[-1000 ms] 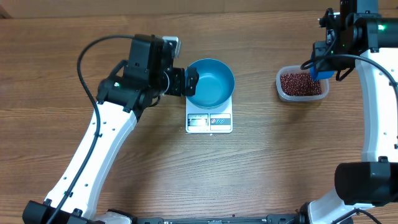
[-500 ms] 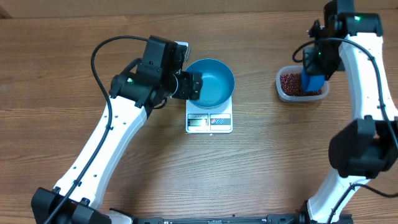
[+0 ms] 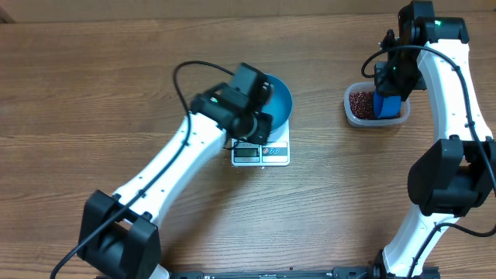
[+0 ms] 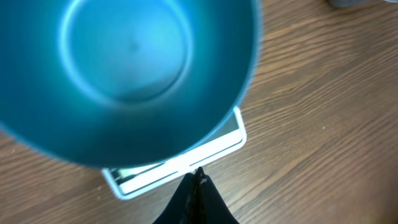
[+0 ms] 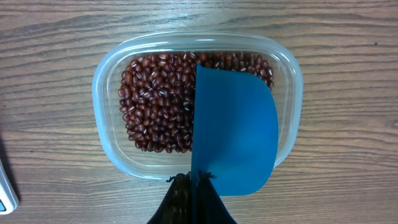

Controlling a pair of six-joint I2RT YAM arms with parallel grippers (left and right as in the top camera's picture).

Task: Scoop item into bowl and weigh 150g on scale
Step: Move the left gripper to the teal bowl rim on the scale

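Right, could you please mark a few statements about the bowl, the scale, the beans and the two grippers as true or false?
1. The bowl sits on the scale. True.
2. The bowl is full. False: it is empty; the beans lie in the clear tub.
3. The right gripper holds the blue scoop over the clear tub. True.
4. The left gripper is open. False: its fingers are shut together, gripping nothing.
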